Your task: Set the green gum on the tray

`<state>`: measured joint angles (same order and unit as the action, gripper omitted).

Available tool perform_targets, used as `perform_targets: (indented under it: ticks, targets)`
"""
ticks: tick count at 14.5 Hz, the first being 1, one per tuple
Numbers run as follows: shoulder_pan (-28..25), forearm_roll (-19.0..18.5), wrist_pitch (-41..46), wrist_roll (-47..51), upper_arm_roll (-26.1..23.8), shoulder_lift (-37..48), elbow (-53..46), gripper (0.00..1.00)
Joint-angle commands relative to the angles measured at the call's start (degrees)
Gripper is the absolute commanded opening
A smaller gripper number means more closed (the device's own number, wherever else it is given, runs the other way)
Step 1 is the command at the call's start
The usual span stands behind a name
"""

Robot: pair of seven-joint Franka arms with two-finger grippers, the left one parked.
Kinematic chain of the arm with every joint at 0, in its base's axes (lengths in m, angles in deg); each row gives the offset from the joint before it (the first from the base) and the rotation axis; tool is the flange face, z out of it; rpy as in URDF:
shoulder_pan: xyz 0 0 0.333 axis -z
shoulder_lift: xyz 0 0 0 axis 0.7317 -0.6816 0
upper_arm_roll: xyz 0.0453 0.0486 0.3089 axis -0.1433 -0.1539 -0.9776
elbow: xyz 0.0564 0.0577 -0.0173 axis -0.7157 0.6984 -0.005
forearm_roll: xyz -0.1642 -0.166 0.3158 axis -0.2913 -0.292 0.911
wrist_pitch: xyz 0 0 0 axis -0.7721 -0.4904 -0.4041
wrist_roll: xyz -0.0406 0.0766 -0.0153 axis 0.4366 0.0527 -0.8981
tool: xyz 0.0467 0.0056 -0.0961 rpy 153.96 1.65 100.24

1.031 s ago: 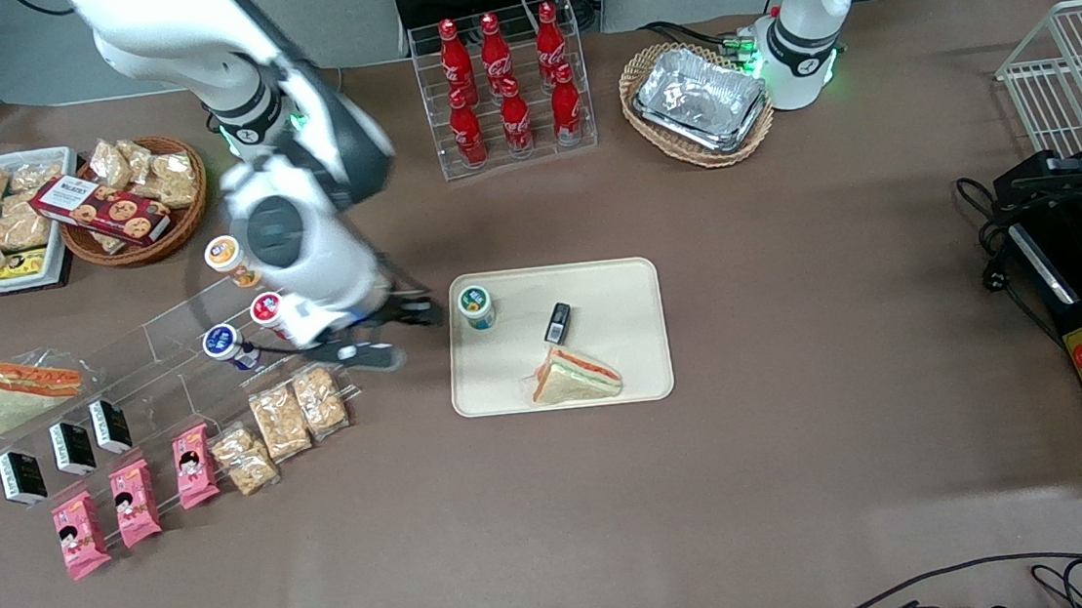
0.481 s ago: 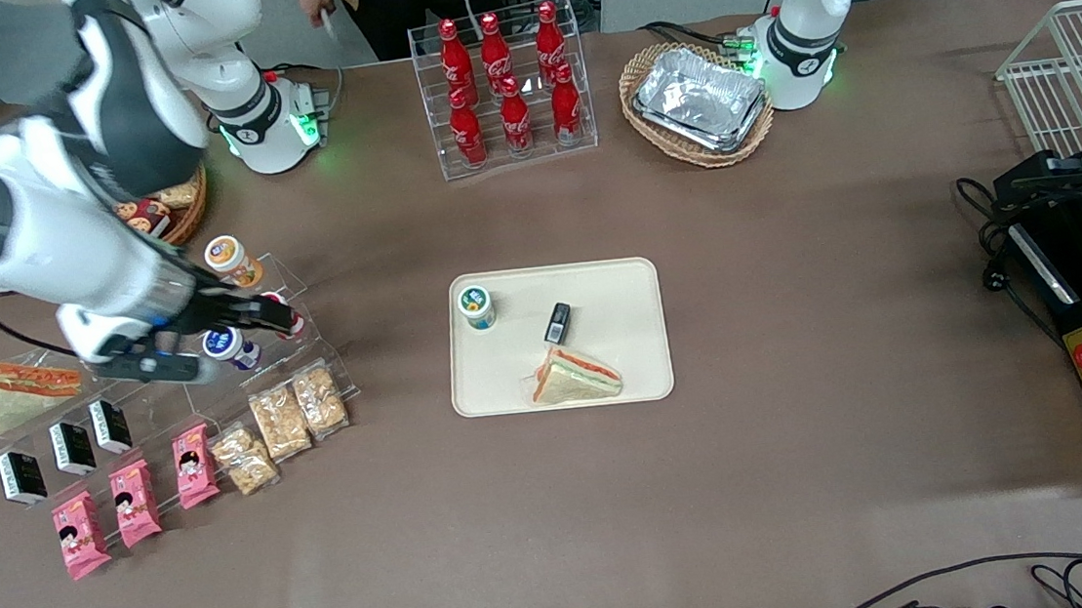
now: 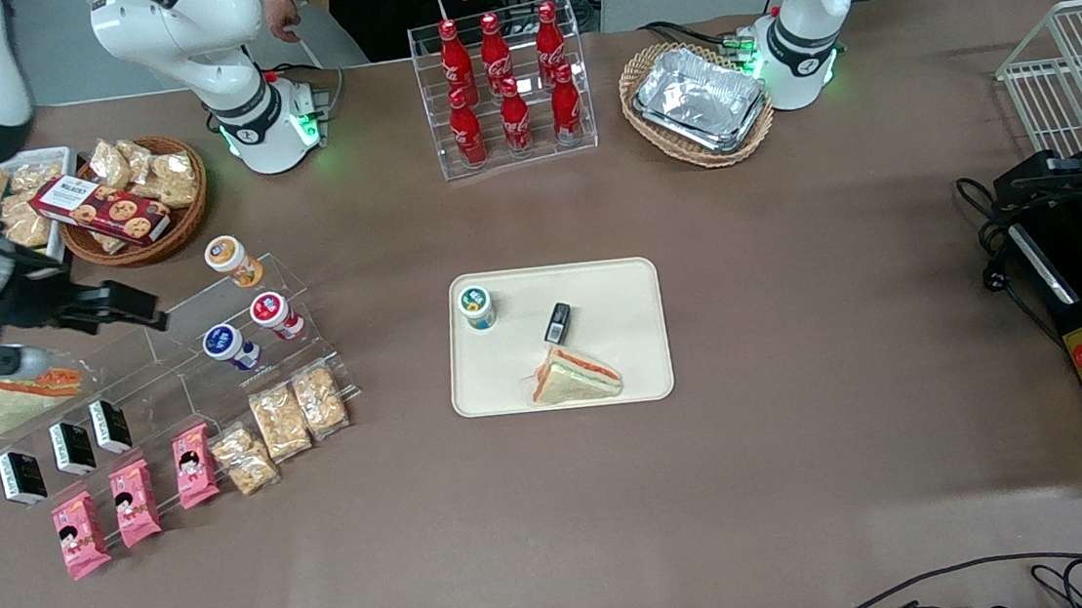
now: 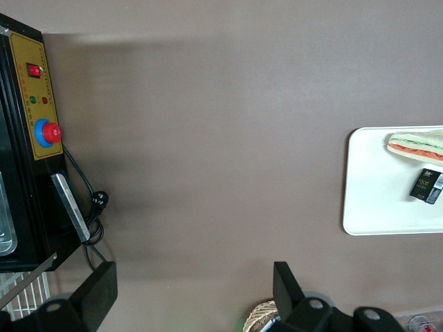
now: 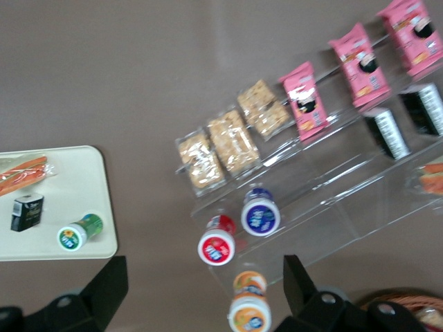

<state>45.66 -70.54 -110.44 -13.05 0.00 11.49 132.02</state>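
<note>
I am watching the right arm pulling away toward its own end of the table. A second ago its gripper (image 3: 103, 340) was hanging just beside the large cream-beige rectangular tray (image 3: 624, 355); now it is hovering above the working arm's end of the clear acrylic display rack (image 3: 171, 327), well apart from the tray, at roughly nine o'clock from it in the front view. In the right wrist view I am seeing both fingers spread wide with nothing between them.

The green gum (image 3: 477, 307), the small white bottle with the green-rimmed lid and teal label, is standing upright on the tray, in the corner at about ten o'clock from the tray's middle, inside the low rim. It is not shifting as the arm leaves. At four o'clock from it a small black box (image 3: 557, 323) is lying on the tray, and at about six o'clock from that box a wrapped triangular sandwich (image 3: 575, 379) is resting nearer the front camera.

I am reading this as the release finished and the placement done. The arm is only clearing out, so I am expecting nothing more than a retreat.
</note>
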Motion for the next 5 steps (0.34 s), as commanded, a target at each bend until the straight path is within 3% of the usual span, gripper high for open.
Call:
perform_targets:
  ticks: [1, 5]
  targets:
    - [2.25, -2.11, 3.36, -2.39, -0.75, -1.11, -4.39, 1.0]
    - [2.25, -2.2, 5.29, -2.39, 0.39, -1.11, -5.53, 1.0]
